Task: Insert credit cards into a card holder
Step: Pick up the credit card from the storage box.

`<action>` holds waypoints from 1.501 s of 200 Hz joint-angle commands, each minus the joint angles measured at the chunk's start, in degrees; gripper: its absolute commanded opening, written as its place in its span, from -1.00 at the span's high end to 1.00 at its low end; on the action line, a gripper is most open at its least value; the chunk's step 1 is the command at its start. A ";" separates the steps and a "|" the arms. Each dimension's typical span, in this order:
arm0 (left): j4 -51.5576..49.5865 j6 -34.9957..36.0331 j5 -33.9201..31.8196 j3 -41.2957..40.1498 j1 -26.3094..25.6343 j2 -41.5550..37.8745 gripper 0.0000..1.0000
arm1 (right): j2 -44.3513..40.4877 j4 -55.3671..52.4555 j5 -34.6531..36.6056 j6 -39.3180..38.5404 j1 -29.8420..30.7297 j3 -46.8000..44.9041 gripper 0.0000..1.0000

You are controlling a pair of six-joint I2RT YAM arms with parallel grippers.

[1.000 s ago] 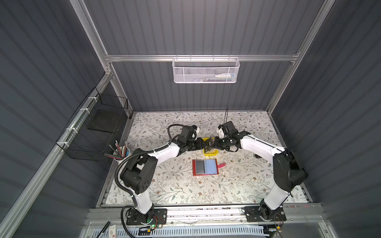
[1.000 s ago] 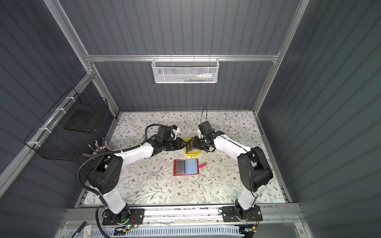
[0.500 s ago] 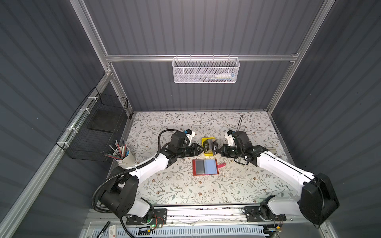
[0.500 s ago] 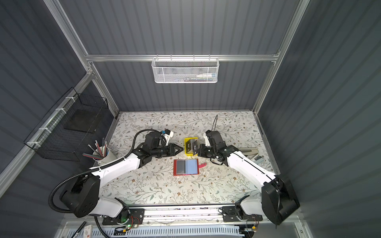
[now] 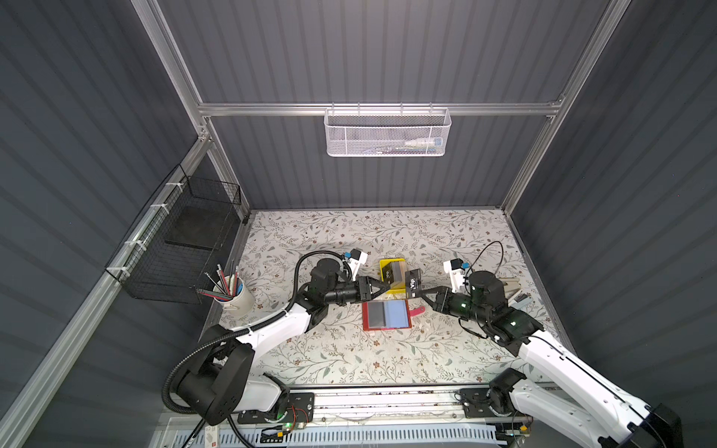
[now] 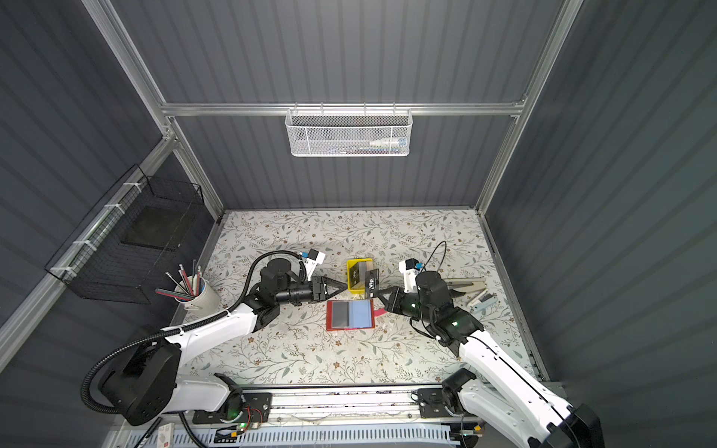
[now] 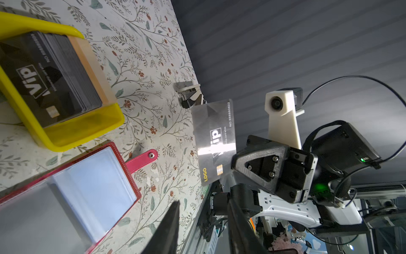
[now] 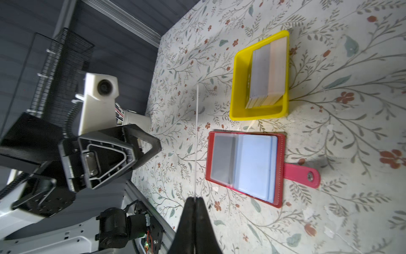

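- Red card holder [image 5: 386, 315] lies open and flat about mid-table [image 5: 349, 240], sleeves facing up. Its pink strap [image 5: 417, 310] is thrown out toward the right edge. I read this as staged so a card can slide in with nobody holding the cover.
- Yellow tray [image 5: 395, 291] sits just behind it, toward the back edge, with a narrow gap between. The card stack [image 7: 44, 81] stands on edge inside, which should make one card easy to pinch off.
- Right gripper [image 5: 421, 293] is clamped tight on one Vip card [image 5: 413, 285] near its chip end.
- The card is upright in the air, just beside the tray on the side toward the right edge. In the right wrist view it is only a thin pale line rising from the closed tips.
- My guess is that an end pinch leaves most of the card free to enter a sleeve.
- Left gripper [image 5: 378, 289] has its jaws apart with nothing between them. It points at the card from the tray's other side, near it but not touching. It may be there to regrip the card or to steady a sleeve; I cannot say which.
- The sleeve toward the left edge reads darker grey than the bluish one. I cannot tell whether a card is in it.
- Next, I reckon, the card must tip toward flat and meet a sleeve mouth squarely. The risks are the card pivoting in that pinch and the soft sleeve buckling.
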 commanded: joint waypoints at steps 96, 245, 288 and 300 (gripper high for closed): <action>24.88 -15.79 7.01 -0.76 0.29 4.93 0.26 | -2.15 14.53 -11.98 7.04 0.28 -2.28 1.00; 32.09 -19.78 8.14 -0.93 -0.46 7.96 0.84 | 1.28 21.28 -12.90 10.36 0.60 -5.22 0.90; 29.32 -18.28 8.29 -0.26 -0.50 7.88 0.93 | 1.67 21.35 -12.55 10.36 0.72 -5.34 0.77; 26.17 -16.37 7.92 -0.17 -0.50 7.36 0.97 | 1.64 21.18 -12.25 10.36 0.80 -5.36 0.68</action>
